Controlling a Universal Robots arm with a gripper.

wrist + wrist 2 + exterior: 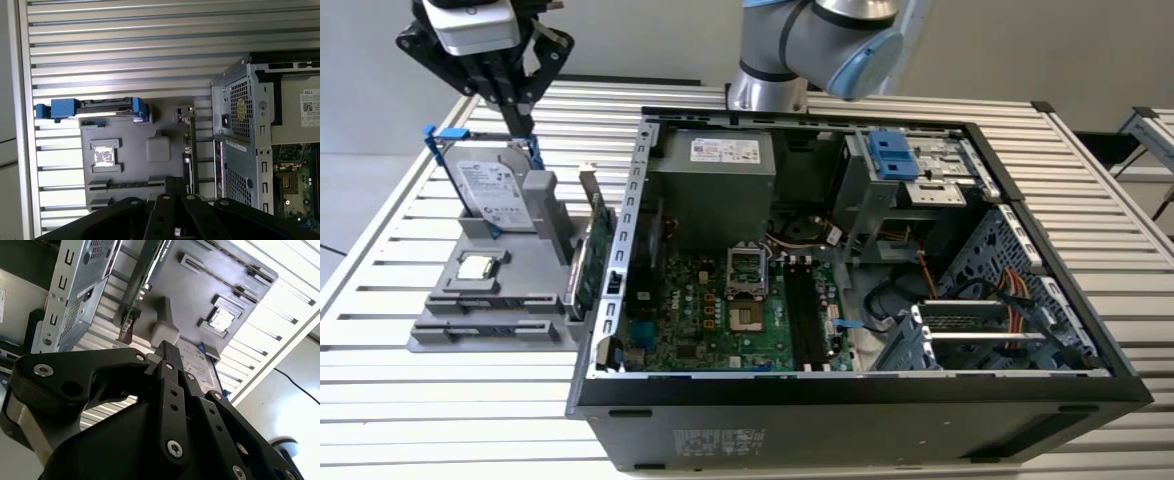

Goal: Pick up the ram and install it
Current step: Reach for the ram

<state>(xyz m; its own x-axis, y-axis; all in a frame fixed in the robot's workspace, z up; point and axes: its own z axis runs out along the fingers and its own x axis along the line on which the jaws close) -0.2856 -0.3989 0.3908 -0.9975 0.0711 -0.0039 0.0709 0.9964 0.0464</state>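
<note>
Item: the ram (523, 125), a slim dark stick, standing on edge in a slot on the fixture tray. The gripper is closed on nothing, raised over the far end of the grey fixture tray (480, 325).
Long axis: level, along the slot.
Adjacent: the hard drive stands on edge in its blue-tabbed frame. The green expansion card (594, 260) also stands on edge, between the tray and the open computer case (854, 410).
Surface: pale slatted metal table (387, 400); grey floor beyond.
</note>
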